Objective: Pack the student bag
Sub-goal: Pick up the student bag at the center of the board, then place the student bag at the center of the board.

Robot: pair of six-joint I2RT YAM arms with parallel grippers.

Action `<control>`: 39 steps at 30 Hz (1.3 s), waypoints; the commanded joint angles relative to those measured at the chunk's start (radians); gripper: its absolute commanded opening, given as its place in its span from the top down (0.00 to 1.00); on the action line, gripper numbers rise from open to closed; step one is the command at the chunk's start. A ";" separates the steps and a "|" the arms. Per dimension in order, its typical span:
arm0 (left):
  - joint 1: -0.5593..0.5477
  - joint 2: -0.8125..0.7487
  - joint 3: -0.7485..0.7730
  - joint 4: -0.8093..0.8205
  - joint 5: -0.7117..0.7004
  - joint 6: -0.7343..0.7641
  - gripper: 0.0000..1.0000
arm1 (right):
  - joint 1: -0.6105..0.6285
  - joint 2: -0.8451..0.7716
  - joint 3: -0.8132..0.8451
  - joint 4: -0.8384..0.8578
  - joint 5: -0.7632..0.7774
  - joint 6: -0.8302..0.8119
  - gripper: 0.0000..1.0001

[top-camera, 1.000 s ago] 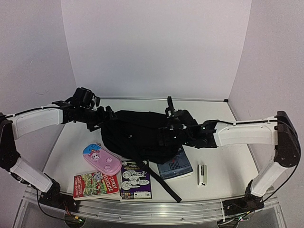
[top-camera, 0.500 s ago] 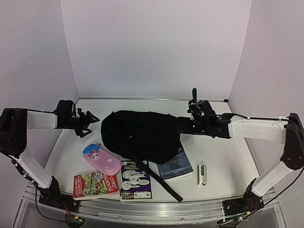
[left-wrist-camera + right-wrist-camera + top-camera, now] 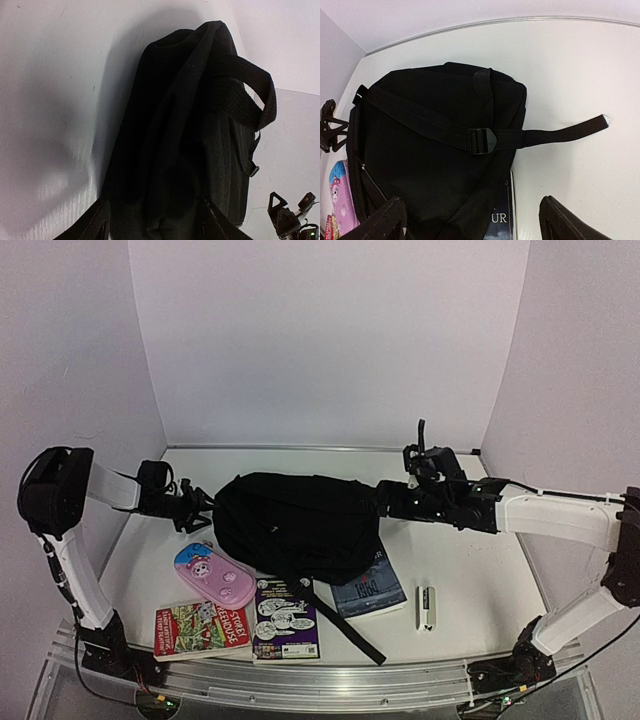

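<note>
Here the student bag point(image 3: 298, 525) lies flat in the middle of the bench point(image 3: 480, 560), strap side up. One buckled shoulder strap point(image 3: 420, 120) crosses its top face, and a loose strap end point(image 3: 345, 625) trails toward the near edge. The left wrist view shows its carry handle point(image 3: 247, 87) arching up at one end.

The left tool point(image 3: 199, 510) sits just beside the bag's left side. Its fingers point(image 3: 97, 225) are spread wide and hold nothing. The right tool point(image 3: 383, 502) is at the bag's right side. Its fingers point(image 3: 390, 220) are also wide apart, with nothing gripped. I cannot tell whether either tool touches the fabric.

A blue book point(image 3: 370, 585) lies partly tucked under the bag's near right part. A pink pencil case point(image 3: 214, 576) rests just off the bag's near left side. Along the near edge, toward the left corner, lie a red book point(image 3: 200, 628) and, beside it, a comic book point(image 3: 284, 619). A small white object point(image 3: 426, 607) lies apart, right of the blue book.
</note>
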 commanded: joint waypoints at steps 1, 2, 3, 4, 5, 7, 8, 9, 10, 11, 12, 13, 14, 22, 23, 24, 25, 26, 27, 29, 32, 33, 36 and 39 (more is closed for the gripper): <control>-0.001 0.066 0.053 0.095 0.069 -0.001 0.47 | -0.005 -0.029 -0.006 0.018 -0.006 0.004 0.12; 0.000 0.076 0.057 0.105 0.076 -0.006 0.51 | -0.005 -0.030 -0.007 0.018 -0.006 0.005 0.12; 0.000 0.088 0.061 0.117 0.087 -0.012 0.54 | -0.004 -0.032 -0.009 0.018 -0.005 0.005 0.13; -0.001 0.094 0.063 0.140 0.101 -0.021 0.59 | -0.005 -0.034 -0.009 0.018 -0.005 0.005 0.13; 0.000 0.098 0.064 0.169 0.117 -0.035 0.66 | -0.005 -0.037 -0.010 0.018 -0.003 0.004 0.13; 0.000 0.095 0.058 0.236 0.150 -0.072 0.80 | -0.005 -0.043 -0.011 0.018 0.000 0.005 0.13; 0.000 0.090 0.057 0.269 0.158 -0.086 0.86 | -0.005 -0.045 -0.012 0.018 0.002 0.006 0.13; -0.001 0.075 0.060 0.287 0.163 -0.095 0.91 | -0.005 -0.048 -0.013 0.018 0.006 0.006 0.13; 0.000 0.055 0.064 0.293 0.161 -0.098 0.95 | -0.006 -0.050 -0.014 0.018 0.008 0.006 0.13; 0.000 0.031 0.070 0.295 0.154 -0.098 0.98 | -0.006 -0.051 -0.013 0.018 0.009 0.006 0.13; 0.002 0.002 0.077 0.291 0.144 -0.095 1.00 | -0.006 -0.053 -0.013 0.018 0.010 0.006 0.13; 0.005 -0.032 0.087 0.273 0.130 -0.087 1.00 | -0.006 -0.055 -0.014 0.018 0.012 0.006 0.13; 0.009 -0.068 0.099 0.250 0.116 -0.076 1.00 | -0.006 -0.057 -0.015 0.017 0.015 0.006 0.13; 0.025 -0.383 0.393 -0.211 -0.171 0.254 1.00 | -0.006 -0.074 -0.019 0.017 0.028 0.004 0.13; 0.025 -0.395 0.457 -0.253 -0.182 0.290 1.00 | -0.006 -0.075 -0.020 0.017 0.030 0.004 0.13; 0.025 -0.402 0.519 -0.295 -0.186 0.325 1.00 | -0.007 -0.074 -0.020 0.017 0.032 0.005 0.13; 0.025 -0.403 0.575 -0.336 -0.181 0.357 1.00 | -0.007 -0.074 -0.020 0.017 0.033 0.006 0.13; 0.025 -0.398 0.639 -0.365 -0.169 0.375 1.00 | -0.007 -0.072 -0.020 0.018 0.035 0.007 0.13; 0.025 -0.390 0.693 -0.398 -0.148 0.394 1.00 | -0.007 -0.070 -0.020 0.018 0.035 0.009 0.13; 0.024 -0.364 0.787 -0.433 -0.081 0.421 1.00 | -0.007 -0.067 -0.021 0.018 0.039 0.013 0.13; 0.004 -0.329 0.847 -0.447 0.001 0.433 1.00 | -0.006 -0.063 -0.026 0.018 0.041 0.022 0.13; -0.018 -0.317 0.851 -0.452 0.000 0.450 1.00 | -0.007 -0.062 -0.027 0.018 0.042 0.024 0.13; -0.086 -0.258 0.853 -0.508 -0.018 0.501 1.00 | -0.006 -0.059 -0.032 0.018 0.044 0.034 0.13; -0.165 -0.175 0.837 -0.554 -0.048 0.526 0.99 | -0.007 -0.055 -0.035 0.018 0.045 0.044 0.13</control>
